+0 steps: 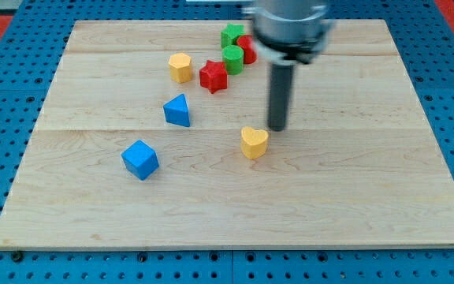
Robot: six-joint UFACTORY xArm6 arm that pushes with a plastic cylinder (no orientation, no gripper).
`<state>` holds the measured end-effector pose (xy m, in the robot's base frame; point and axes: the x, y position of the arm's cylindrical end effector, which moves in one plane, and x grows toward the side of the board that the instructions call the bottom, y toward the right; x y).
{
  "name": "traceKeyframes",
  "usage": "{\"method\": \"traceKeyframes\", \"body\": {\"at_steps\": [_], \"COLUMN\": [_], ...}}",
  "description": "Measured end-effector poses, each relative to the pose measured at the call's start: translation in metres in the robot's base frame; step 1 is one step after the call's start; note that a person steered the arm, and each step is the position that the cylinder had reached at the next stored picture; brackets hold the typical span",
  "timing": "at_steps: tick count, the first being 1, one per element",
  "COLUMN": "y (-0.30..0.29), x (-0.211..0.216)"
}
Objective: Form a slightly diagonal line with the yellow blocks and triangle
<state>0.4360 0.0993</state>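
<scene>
You've got no claw, just my tip (277, 128) right beside the yellow heart (254, 142), mid-frame. Blue triangle (178, 110) and yellow hexagon (180, 67) sit upper left; red star (213, 76) crowds the hexagon.

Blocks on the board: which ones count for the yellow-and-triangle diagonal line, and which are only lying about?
For the job:
yellow heart, just below and left of my tip
yellow hexagon-like block
blue triangle

Lying about:
blue cube
red star
green cylinder
green block at the top, shape unclear
red block, partly hidden
</scene>
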Motion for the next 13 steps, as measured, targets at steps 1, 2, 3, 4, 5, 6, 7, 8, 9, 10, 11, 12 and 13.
{"method": "traceKeyframes", "body": {"at_steps": [1, 2, 3, 4, 5, 6, 7, 8, 9, 10, 11, 12, 13], "y": [0.0, -0.106, -0.138, -0.048, -0.029, -0.079, -0.144, -0.232, -0.274, -0.175, -0.147, -0.164, -0.155], "x": [0.053, 0.044, 0.017, 0.037, -0.011, -0.058, -0.059, -0.084, -0.129, -0.171, -0.115, -0.096, -0.098]}}
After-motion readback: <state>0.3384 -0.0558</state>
